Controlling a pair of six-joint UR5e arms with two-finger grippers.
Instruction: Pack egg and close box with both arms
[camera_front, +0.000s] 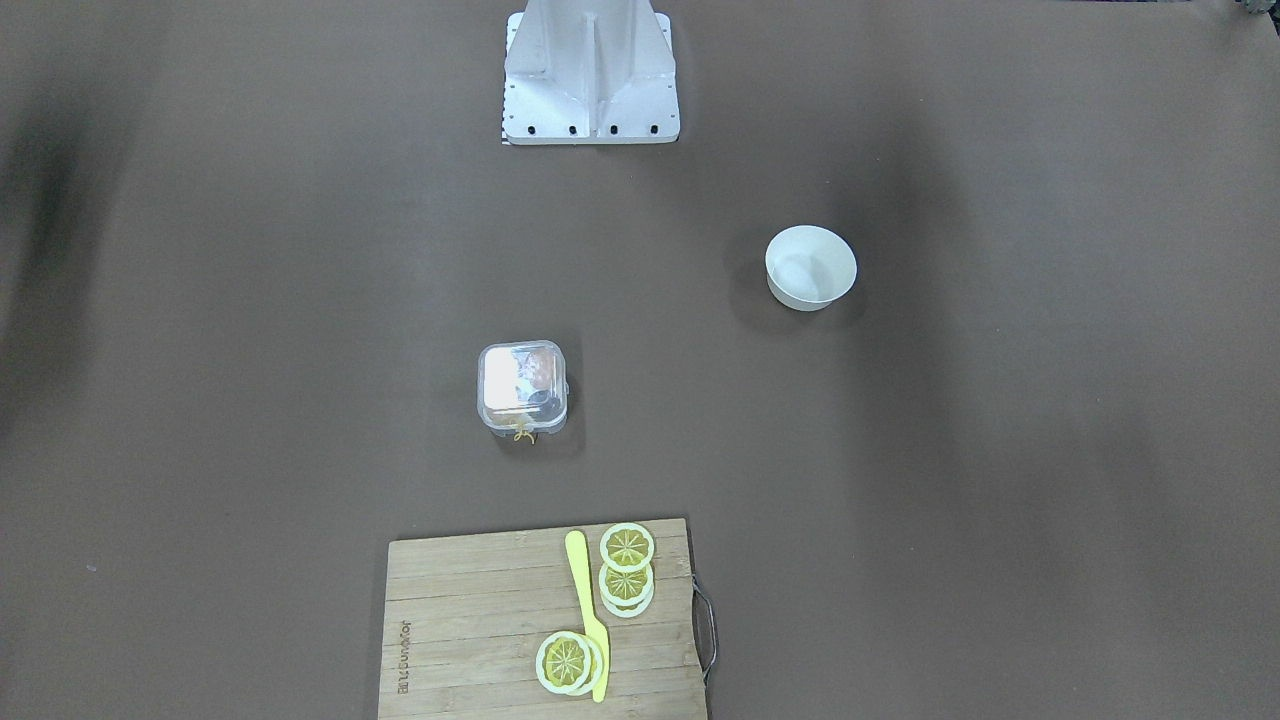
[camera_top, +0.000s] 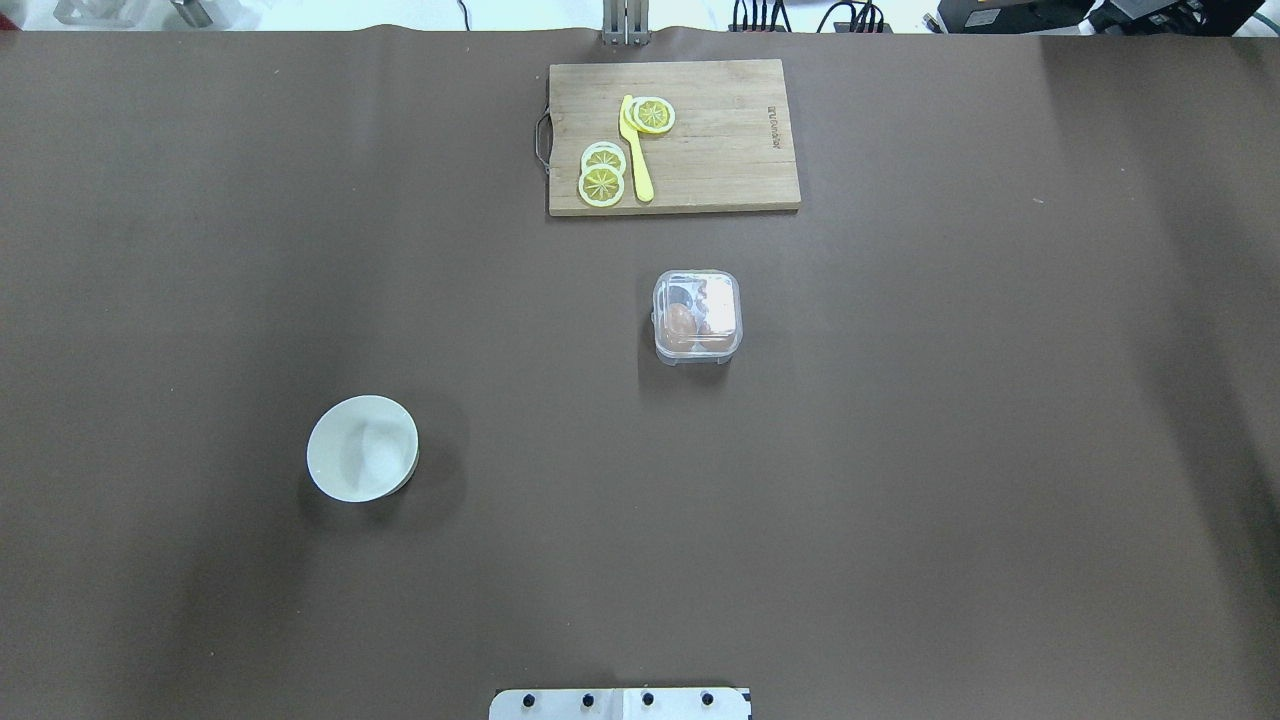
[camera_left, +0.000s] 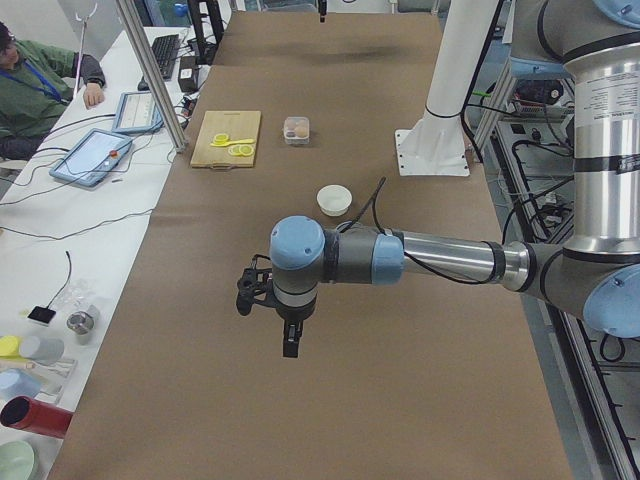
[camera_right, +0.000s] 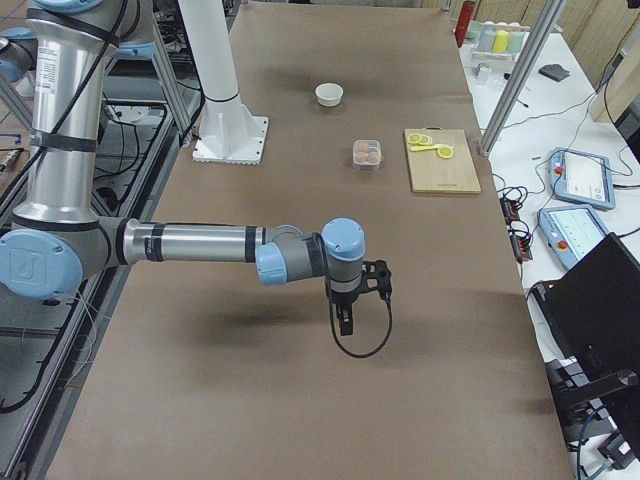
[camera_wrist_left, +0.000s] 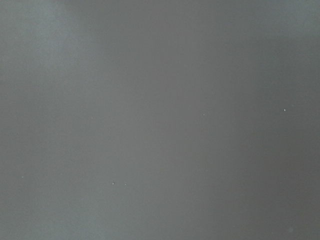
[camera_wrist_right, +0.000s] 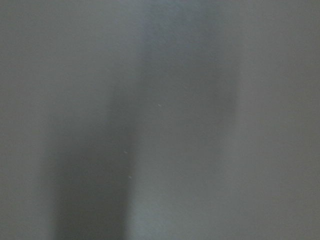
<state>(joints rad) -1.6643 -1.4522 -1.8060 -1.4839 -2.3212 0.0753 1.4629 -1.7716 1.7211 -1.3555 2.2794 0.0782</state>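
The box (camera_top: 697, 318) stands near the middle of the table with its clear lid down; it also shows in the front view (camera_front: 522, 388). An orange-brown egg (camera_top: 681, 322) shows through the lid, and at least one more lies beside it. My left gripper (camera_left: 290, 342) hangs over bare table far from the box, at the robot's left end. My right gripper (camera_right: 345, 322) hangs over bare table at the right end. Both show only in the side views, so I cannot tell whether they are open or shut. Both wrist views show only blurred brown table.
A round white bowl (camera_top: 362, 447) stands on the robot's left, nearer the robot than the box, with nothing visible in it. A wooden cutting board (camera_top: 720, 140) with lemon slices (camera_top: 602, 184) and a yellow knife (camera_top: 637, 150) lies at the far edge. The robot's base (camera_front: 590, 80) is mid-table.
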